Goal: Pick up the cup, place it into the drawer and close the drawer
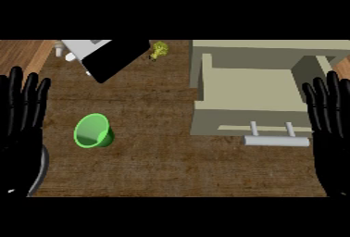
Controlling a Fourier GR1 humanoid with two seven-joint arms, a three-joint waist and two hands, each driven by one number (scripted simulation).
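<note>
Cup (94, 131) at eight o'clock, standing upright, green, looked light, stiff, slick; best taken round the rim wall. Drawer (249, 99) at two o'clock, pulled open. Left hand (22, 120) and right hand (331, 125) at the edges, fingers straight, holding nothing.

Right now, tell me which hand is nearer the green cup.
Left. The left hand rests open just left of the green cup; the right hand rests open at the far right, beyond the open drawer.
</note>
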